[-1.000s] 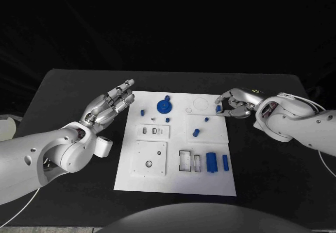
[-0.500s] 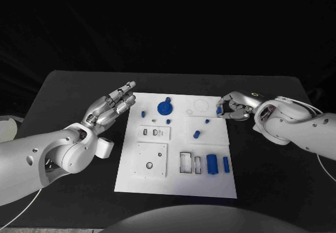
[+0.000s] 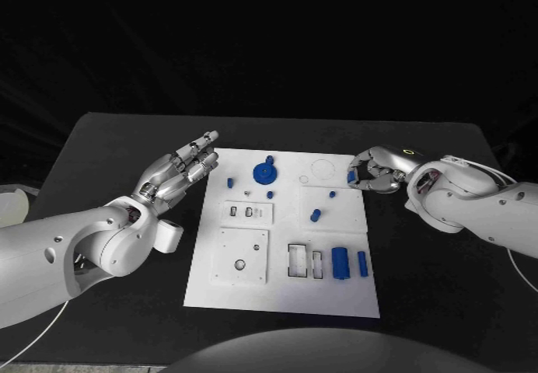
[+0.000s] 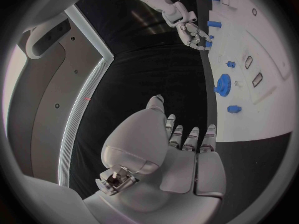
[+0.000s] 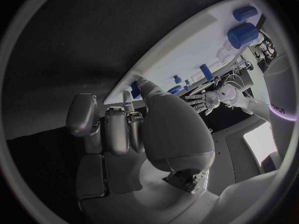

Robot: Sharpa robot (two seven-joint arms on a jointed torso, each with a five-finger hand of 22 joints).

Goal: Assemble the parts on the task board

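The task board [image 3: 283, 249] is lying flat at the centre of the frame in the head view, on the black bench [image 3: 101, 155]. Blue parts are resting on it: a gear-shaped part [image 3: 263, 169] near its upper left, a small peg [image 3: 315, 213] near the middle, and two larger blocks lying flat toward its lower right.

At the board's upper right edge, the right hand [image 3: 375, 171] is curling its fingers inward and pinching a small blue part [image 3: 351, 176] between the fingertips. In the right wrist view, the same blue part [image 5: 135, 89] is sitting at the fingertips, just at the board's rim [image 5: 187, 50].

At the left of the frame, the left hand [image 3: 177, 171] is hovering beside the board's upper left corner, palm facing inward, fingers extended and spread, holding nothing. The left wrist view is showing its fingers [image 4: 190, 137] straight and apart over the bench, near the board's edge.
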